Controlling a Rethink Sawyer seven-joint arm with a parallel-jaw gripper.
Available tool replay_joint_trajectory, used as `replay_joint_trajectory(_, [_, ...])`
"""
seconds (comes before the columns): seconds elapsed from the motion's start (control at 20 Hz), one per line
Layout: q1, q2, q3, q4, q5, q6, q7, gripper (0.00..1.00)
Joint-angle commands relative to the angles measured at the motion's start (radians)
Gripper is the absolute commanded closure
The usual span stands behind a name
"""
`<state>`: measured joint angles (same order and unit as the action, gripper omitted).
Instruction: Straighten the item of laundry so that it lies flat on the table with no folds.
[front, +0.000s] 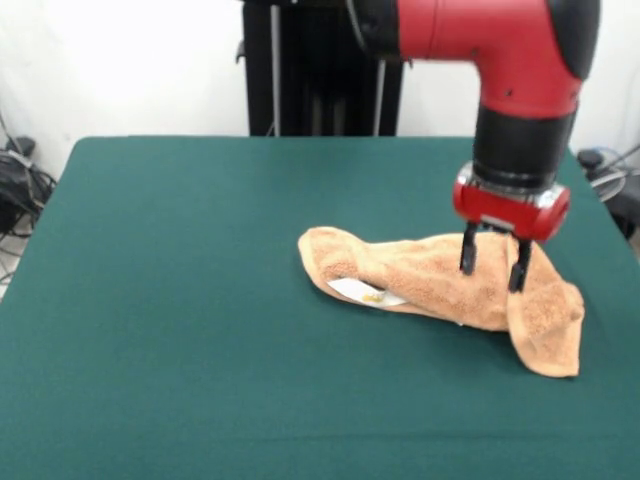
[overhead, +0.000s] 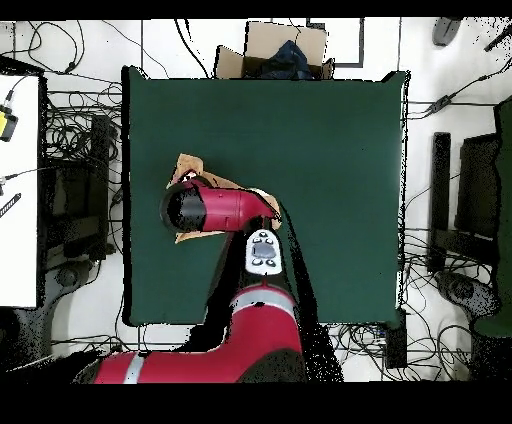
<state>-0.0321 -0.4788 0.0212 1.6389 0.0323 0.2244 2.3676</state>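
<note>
Fingers (front: 519, 265) of the gripper (front: 493, 262) are hanging spread apart, straddling a raised ridge of the towel (front: 430, 280), gripping nothing. Bunched and folded, the towel is lying on the green tabletop (front: 200, 300), a white tag (front: 362, 291) showing underneath.

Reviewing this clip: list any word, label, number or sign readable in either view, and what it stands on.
None can be read.
Towel: a white tag with a small yellowish mark, too blurred to read.
Arm, near the wrist: a white panel with small dark marks, too small to read.
Gripper, table: no lettering visible.
</note>
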Motion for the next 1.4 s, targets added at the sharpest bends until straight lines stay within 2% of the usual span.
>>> replay_joint_trajectory(0.05, [-0.089, 0.154, 0.229, -0.061, -0.039, -0.100, -0.004, 0.00])
replay_joint_trajectory(0.6, [-0.202, 0.263, 0.433, -0.132, -0.111, -0.166, -0.044, 0.00])
replay_joint_trajectory(0.9, [-0.259, 0.264, 0.529, -0.116, -0.153, -0.141, -0.048, 0.00])
replay_joint_trajectory(1.15, [-0.278, 0.265, 0.553, -0.109, -0.157, -0.095, -0.040, 0.00])
replay_joint_trajectory(1.4, [-0.262, 0.226, 0.496, -0.045, -0.111, -0.011, 0.023, 0.00])
